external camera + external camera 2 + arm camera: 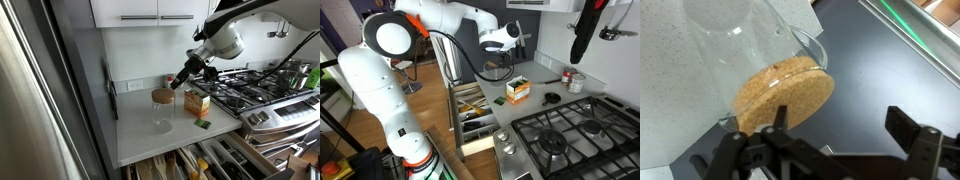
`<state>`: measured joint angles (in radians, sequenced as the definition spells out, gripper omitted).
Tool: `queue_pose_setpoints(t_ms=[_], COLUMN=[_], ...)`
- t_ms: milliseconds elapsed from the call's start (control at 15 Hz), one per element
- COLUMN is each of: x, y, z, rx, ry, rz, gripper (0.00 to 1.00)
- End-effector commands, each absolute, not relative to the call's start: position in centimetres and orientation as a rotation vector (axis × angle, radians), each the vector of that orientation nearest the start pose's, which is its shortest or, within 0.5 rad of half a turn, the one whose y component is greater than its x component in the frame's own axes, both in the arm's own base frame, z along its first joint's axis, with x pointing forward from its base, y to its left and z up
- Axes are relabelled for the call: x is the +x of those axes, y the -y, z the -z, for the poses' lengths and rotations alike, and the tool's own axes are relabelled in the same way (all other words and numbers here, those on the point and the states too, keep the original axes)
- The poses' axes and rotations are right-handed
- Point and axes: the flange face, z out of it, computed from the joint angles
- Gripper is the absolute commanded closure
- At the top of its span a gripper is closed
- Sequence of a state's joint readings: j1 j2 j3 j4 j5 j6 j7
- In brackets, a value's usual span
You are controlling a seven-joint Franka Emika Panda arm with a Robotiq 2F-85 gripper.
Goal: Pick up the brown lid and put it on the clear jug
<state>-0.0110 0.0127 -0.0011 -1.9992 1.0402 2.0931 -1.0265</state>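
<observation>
Black gripper [178, 82] empty beside capped clear jug [162, 116]

Its fingers stand apart, clasping nothing, just above and beside the brown lid [162, 96] seated on the jug's mouth. An orange carton [197, 103] stands close, the stove [250, 92] beyond. Open counter [135, 130] lies opposite; an open drawer [170, 165] gapes below the front edge.

The jug [162, 115] stands on the counter [140, 145] nearer the front edge than the back wall, with the lid [162, 96] seated on its mouth. In an exterior view the carton [197, 103] stands just right of the jug. A small flat item [203, 124] lies to the jug's front right, and the stove [262, 92] sits farther right. Cabinets [150, 10] hang above the jug, and an open drawer [185, 165] juts out below it. The gripper [177, 83] hangs above and right of the jug, clear of the lid.
</observation>
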Motion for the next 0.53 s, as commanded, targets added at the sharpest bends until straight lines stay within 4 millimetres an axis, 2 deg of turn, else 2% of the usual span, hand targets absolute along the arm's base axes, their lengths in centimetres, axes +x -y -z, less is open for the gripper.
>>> queue_pose_setpoints(t_ms=[0,267,467], x=[57.4,57.5,57.2], y=[-3.8,-3.4,-2.8], z=[-47.1,-48.4,-50.5], rx=[-2.258,-2.253,-2.262], ry=[0.565,0.563,0.555], rz=[0.620,0.658,0.712], gripper=[0.00,0.00,0.00])
